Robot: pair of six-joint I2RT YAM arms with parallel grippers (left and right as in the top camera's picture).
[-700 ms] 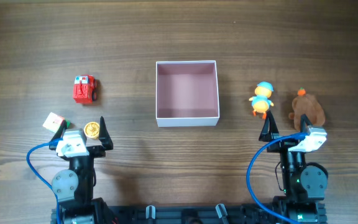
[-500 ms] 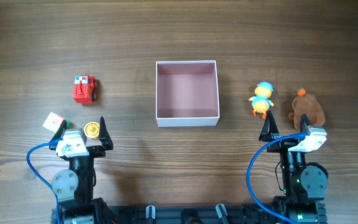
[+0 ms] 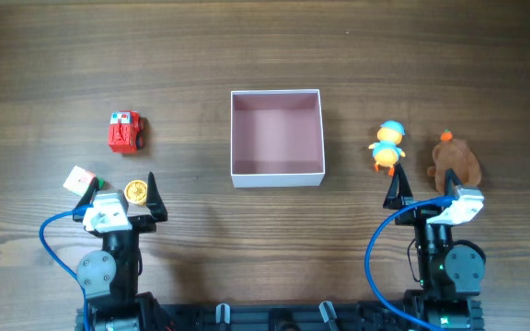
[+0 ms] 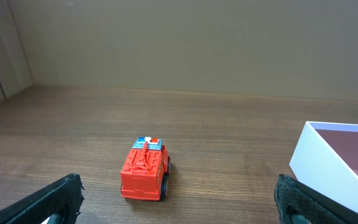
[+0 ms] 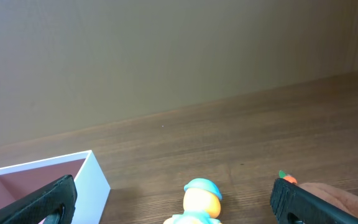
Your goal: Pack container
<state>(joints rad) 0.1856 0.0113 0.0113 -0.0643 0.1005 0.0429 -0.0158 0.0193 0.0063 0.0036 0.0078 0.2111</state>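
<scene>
The left gripper (image 3: 122, 191), at lower left of the overhead view, and the right gripper (image 3: 421, 191), at lower right, both have their fingers spread wide apart. The container (image 3: 277, 138) lies mid-frame between them, higher up and well apart from both. Only its bare pink floor shows inside.

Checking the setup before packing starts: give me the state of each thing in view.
container: upright, empty.
left gripper: open, holding nothing.
right gripper: open, holding nothing.
red toy truck: on its wheels, outside the container.
duck toy: on the table, outside the container.
brown plush: on the table, beside the duck toy.
small cube: on the table, by the left gripper.
yellow disc: on the table, by the left gripper.
</scene>
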